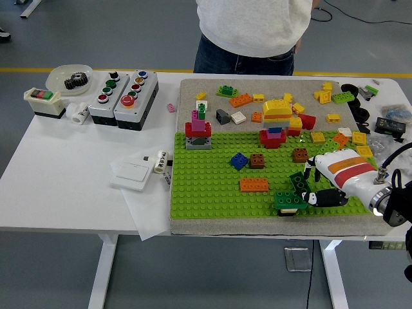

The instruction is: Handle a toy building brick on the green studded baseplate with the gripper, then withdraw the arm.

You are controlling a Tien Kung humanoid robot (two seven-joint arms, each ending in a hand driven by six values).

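The green studded baseplate [212, 187] covers the front of a grey mat. My right hand [313, 187], white with orange stripes, comes in from the right and is shut on a dark green brick [299, 182]. It holds the brick low, right beside a larger dark green brick [290, 199] at the plate's front edge. On the plate also stand an orange brick [254, 185], a blue brick [239, 160], two brown bricks [257, 160] and a red stack [199, 133]. My left arm is out of view.
Loose bricks [278, 108] lie on the grey mat behind the plate. Button boxes [123, 95], a bowl with a gear [69, 78] and a white switch plate [132, 172] are on the table's left. A person [251, 32] stands at the far side.
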